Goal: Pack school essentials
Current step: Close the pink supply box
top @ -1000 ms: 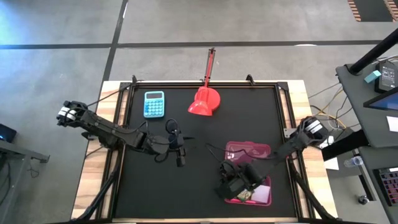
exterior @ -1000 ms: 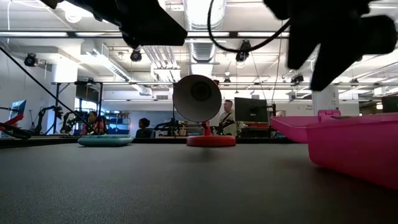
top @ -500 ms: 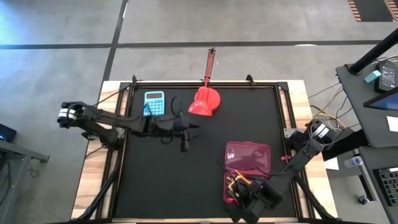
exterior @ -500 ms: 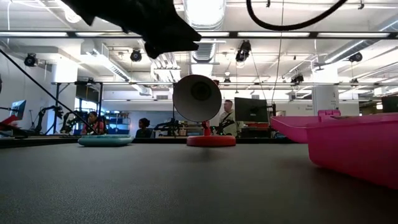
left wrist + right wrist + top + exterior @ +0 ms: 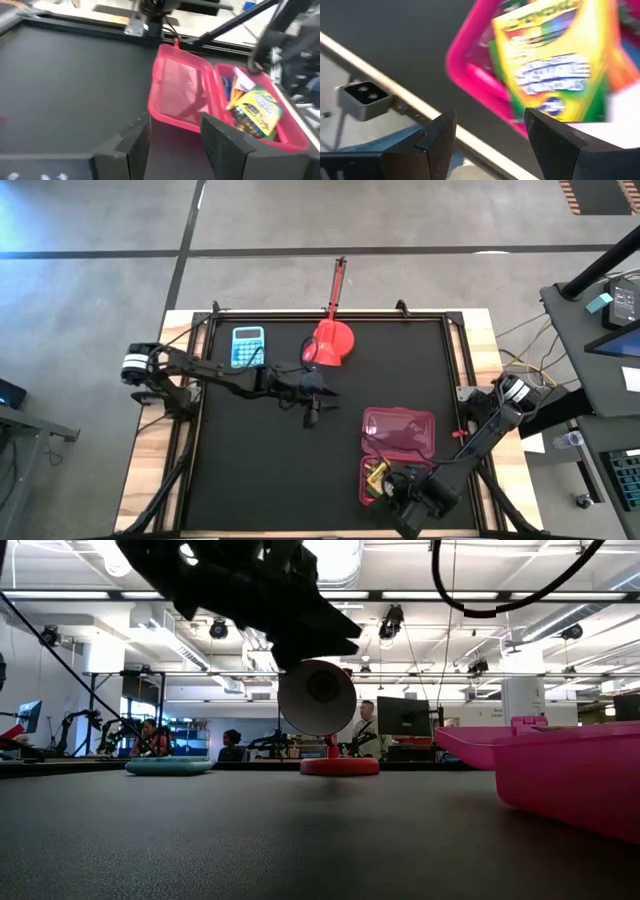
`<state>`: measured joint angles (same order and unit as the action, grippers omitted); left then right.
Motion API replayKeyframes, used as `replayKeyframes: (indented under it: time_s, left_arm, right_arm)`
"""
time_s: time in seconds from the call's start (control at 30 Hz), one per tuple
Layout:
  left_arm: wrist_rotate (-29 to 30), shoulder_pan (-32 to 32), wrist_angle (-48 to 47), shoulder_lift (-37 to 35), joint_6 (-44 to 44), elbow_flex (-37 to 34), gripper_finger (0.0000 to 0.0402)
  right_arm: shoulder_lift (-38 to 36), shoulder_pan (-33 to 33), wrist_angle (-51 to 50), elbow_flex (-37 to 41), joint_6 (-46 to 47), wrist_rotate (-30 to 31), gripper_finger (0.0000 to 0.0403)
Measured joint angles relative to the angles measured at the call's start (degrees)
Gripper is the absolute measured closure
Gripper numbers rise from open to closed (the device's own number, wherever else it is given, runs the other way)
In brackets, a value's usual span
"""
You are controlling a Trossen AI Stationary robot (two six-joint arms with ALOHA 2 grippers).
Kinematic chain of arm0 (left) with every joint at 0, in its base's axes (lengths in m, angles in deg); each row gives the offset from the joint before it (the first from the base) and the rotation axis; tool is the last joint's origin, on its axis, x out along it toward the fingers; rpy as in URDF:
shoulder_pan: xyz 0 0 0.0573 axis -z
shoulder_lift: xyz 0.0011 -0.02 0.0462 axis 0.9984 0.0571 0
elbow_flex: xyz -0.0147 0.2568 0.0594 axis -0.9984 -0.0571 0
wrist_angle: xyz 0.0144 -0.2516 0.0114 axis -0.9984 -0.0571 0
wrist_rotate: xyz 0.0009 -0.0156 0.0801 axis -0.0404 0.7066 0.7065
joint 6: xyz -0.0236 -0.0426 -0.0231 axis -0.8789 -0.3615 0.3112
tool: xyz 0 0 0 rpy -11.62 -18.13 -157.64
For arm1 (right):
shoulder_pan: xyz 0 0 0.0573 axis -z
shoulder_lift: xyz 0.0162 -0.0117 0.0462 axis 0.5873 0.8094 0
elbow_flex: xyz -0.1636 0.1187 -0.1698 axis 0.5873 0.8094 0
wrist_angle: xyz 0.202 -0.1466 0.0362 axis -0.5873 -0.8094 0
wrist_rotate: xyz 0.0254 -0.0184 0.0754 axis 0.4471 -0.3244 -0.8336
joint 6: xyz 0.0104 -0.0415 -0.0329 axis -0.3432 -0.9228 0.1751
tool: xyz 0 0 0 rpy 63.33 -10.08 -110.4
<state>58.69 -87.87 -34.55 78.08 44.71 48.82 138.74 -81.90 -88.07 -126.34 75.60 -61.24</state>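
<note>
An open pink case (image 5: 398, 430) lies at the table's near right, its lid (image 5: 180, 90) folded back flat on the mat. In its tray lie a yellow-green crayon box (image 5: 255, 112) (image 5: 555, 55), orange pencils (image 5: 228, 94) and a pale pad (image 5: 244, 79). My left gripper (image 5: 315, 395) hangs open above the table's middle, to the left of the case, with nothing between its fingers (image 5: 132, 145). My right gripper (image 5: 405, 495) stands open over the tray's near corner (image 5: 470, 70), above the crayon box and apart from it.
A red domed lamp (image 5: 330, 345) (image 5: 325, 710) stands at the far middle, close behind my left gripper. A light-blue calculator (image 5: 248, 347) lies at the far left. The table's near edge (image 5: 420, 107) runs just below my right gripper. Bare black mat (image 5: 260, 470) fills the near left.
My left gripper has gone toward the table's right edge and a little toward the far edge, nearer the lamp. My right gripper has drawn off the case's tray toward the near right corner, which has uncovered the things in the tray. The case has stayed put.
</note>
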Motion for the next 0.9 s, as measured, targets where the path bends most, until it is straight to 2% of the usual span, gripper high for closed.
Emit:
replayKeyframes:
  time_s: [0.17,0.37,0.67,0.8,0.9]
  left_arm:
    - [-5.9,0.5,0.2,1.4,-1.4,-0.3,0.0246]
    - [-6.2,1.5,1.3,2.0,-1.3,-0.5,0.0246]
    - [-4.8,1.6,12.9,11.2,-1.4,0.7,0.0246]
    - [0.2,1.7,14.4,15.6,-1.4,2.2,0.0246]
    - [1.3,1.4,14.3,18.9,-1.4,4.0,0.0246]
  right_arm:
    - [-3.2,2.3,-12.7,0.1,2.0,0.1,0.0179]
    - [-9.1,6.0,-26.5,1.9,3.2,0.5,0.0179]
    - [-16.7,10.5,-28.4,8.1,1.3,0.8,0.0179]
    - [-20.3,11.2,-31.1,11.9,5.2,1.0,0.0179]
    - [-22.9,11.5,-28.2,14.7,8.8,1.8,0.0179]
